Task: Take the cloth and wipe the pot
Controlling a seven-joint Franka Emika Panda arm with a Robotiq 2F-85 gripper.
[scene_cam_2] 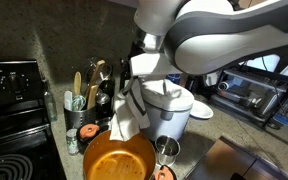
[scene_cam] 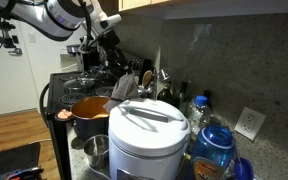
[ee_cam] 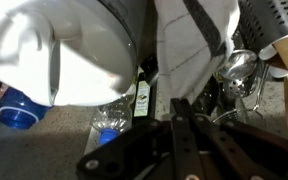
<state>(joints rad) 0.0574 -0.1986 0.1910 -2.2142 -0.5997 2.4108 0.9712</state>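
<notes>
Here we see the gripper (ee_cam: 179, 104) with its fingers pinched together on the top of the white, grey-striped cloth (scene_cam_2: 127, 112). In an exterior view the cloth hangs over the far rim of the pot (scene_cam_2: 116, 160). The pot stands just beside the white rice cooker (scene_cam_2: 176, 112) and the small steel pot (scene_cam_2: 167, 149). We cannot tell whether the cloth touches the pot.
</notes>
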